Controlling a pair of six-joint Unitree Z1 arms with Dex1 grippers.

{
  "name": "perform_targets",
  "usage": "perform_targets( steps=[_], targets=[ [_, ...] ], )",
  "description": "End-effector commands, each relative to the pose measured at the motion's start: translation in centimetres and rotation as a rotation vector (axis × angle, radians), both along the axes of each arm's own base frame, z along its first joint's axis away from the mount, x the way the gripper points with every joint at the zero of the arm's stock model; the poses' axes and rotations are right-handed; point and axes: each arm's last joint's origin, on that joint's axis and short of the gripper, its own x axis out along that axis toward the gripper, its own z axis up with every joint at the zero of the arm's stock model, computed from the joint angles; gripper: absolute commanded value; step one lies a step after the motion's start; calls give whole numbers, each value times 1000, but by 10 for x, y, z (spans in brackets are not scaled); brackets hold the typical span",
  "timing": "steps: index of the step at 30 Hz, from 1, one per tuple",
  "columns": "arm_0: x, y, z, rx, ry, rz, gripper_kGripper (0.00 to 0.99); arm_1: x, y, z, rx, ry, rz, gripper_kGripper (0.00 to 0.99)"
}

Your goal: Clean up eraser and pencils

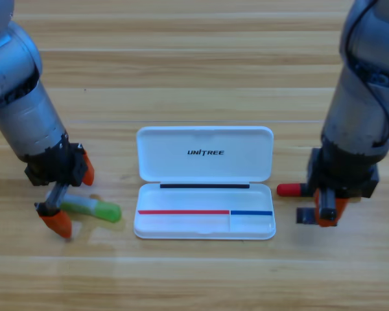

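My left claw (63, 194) is spread astride the green pencil (94, 208), which lies almost level on the counter (194, 78), its long axis pointing toward the open case (204, 183). My right claw (325, 208) hangs above the eraser (304, 216) and red-tipped marker (290, 190); its grip I cannot tell.

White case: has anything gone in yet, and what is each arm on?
Nothing is packed: the white case lies open, holding no items. The left gripper, jaws open, straddles the green pencil left of the case. The right gripper is over the red-ended marker and the eraser. All three remain on the table.
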Motion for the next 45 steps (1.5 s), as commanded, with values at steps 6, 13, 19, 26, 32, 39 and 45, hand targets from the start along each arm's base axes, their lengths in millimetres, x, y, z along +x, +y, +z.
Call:
perform_targets(
  steps=[6, 13, 19, 26, 32, 39, 45],
  targets=[
    [4, 5, -25, 6, 30, 33, 988, 10, 51, -46, 36, 35, 155, 0],
    [2, 6, -28, 3, 25, 34, 914, 20, 64, -61, 49, 20, 155, 0],
    [1, 6, -29, 5, 11, 27, 761, 27, 70, -69, 53, 16, 151, 0],
    [0, 3, -29, 27, -7, -5, 469, 37, 68, -76, 44, 5, 138, 0],
    [4, -1, -34, 34, -5, -48, 0, 38, 67, -75, 46, 3, 135, 0],
    [6, -12, -7, 20, -3, -32, 0, 38, 62, -69, 15, -43, 127, 515],
    [13, -32, 49, -8, 14, 6, 0, 32, 46, -35, 40, -109, 113, 893]
  ],
)
